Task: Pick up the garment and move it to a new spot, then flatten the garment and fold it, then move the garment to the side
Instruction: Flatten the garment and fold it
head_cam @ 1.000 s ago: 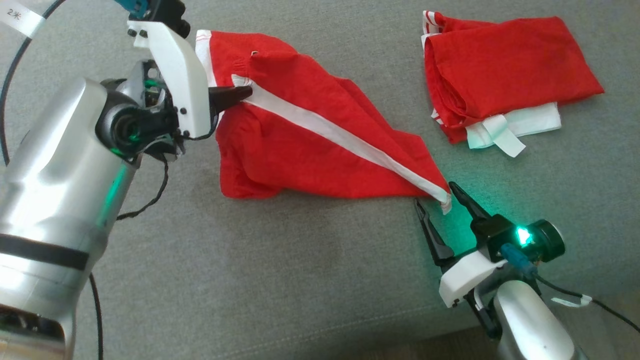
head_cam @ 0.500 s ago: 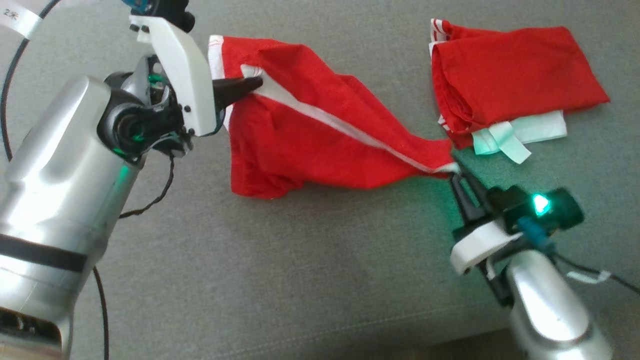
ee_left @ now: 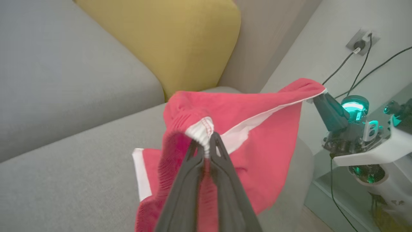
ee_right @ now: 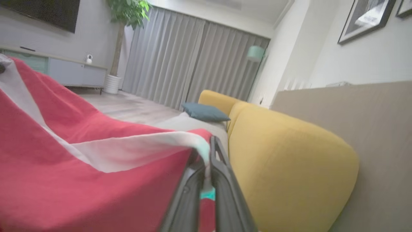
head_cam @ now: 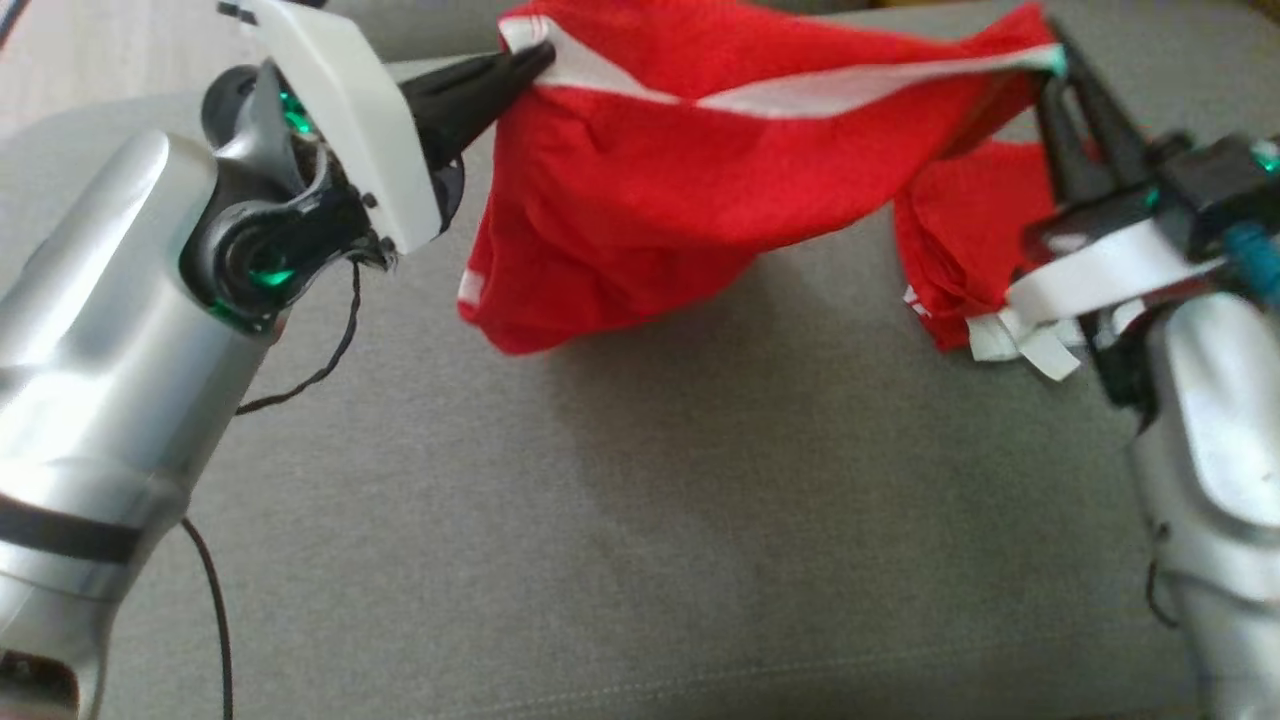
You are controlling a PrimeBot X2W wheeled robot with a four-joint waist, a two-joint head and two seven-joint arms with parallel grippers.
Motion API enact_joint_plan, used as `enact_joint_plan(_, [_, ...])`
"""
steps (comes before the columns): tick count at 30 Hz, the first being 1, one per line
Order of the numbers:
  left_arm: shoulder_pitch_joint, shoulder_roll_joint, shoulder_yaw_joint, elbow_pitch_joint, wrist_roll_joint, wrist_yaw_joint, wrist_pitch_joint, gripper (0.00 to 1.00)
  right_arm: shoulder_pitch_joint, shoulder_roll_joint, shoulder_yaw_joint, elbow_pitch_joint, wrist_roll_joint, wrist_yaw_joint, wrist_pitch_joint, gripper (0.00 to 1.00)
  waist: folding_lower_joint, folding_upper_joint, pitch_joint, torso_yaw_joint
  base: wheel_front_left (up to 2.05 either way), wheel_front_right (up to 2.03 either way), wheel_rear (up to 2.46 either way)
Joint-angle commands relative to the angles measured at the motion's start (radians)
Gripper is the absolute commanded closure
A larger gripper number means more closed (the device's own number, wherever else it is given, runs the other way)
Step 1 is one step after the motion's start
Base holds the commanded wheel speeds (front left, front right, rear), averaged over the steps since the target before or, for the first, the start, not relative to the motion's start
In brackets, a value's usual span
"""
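red garment [head_cam: 640, 190] with white stripe; grey sofa [head_cam: 640, 520]; yellow cushion [ee_right: 289, 167].

The garment [head_cam: 640, 190] is a pair of red shorts with a white stripe [head_cam: 800, 95] down one side. It hangs in the air, stretched between the left tool [head_cam: 540, 60], which pinches the gathered white waistband end, and the right tool [head_cam: 1055, 55], which pinches the far end of the stripe at the hem. The stripe runs almost taut along the top. The red cloth sags below it in loose folds over the grey sofa seat [head_cam: 640, 500], lowest toward the left.
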State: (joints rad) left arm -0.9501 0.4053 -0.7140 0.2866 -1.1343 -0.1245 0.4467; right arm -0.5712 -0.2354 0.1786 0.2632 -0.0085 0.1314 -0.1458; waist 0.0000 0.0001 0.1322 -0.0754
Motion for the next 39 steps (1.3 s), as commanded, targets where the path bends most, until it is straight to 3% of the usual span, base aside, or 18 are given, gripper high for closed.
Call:
enact_joint_plan(1, [-0.080,0.051,0.032,-0.041,-0.003,-0.006,-0.030,1.00,-0.044,-0.013,0.002,-0.040,0.011,-0.001,0.009,1.00,0.0000,-0.0001,-0.027,0.022,0.00,0.00,0.00])
enact_joint_plan(8, [-0.066,0.088,0.005,-0.080,-0.012,-0.006,-0.183,1.00,-0.069,-0.041,-0.020,-0.040,0.025,-0.001,0.062,1.00,0.0000,-0.0001,-0.086,0.060,0.00,0.00,0.00])
enact_joint_plan(13, [-0.038,0.104,-0.006,-0.096,-0.020,-0.006,-0.297,1.00,-0.030,-0.026,-0.049,-0.055,0.031,-0.001,0.087,1.00,0.0000,-0.0001,-0.134,0.082,0.00,0.00,0.00])
enact_joint_plan(20, [0.012,0.132,-0.019,-0.135,-0.040,-0.006,-0.379,1.00,0.044,-0.010,-0.086,-0.107,0.061,-0.001,0.160,1.00,0.0000,-0.0001,-0.166,0.104,0.00,0.00,0.00])
enact_joint_plan(32, [0.129,0.197,-0.023,-0.251,-0.090,0.007,-0.421,1.00,0.227,-0.024,-0.100,-0.318,0.150,-0.001,0.332,1.00,0.0000,-0.0001,-0.175,0.129,0.00,0.00,0.00])
enact_joint_plan(39, [0.101,0.229,-0.005,-0.283,-0.089,0.052,-0.387,1.00,0.173,-0.060,-0.080,-0.409,0.169,-0.001,0.434,1.00,0.0000,-0.0001,-0.082,0.124,0.00,0.00,0.00])
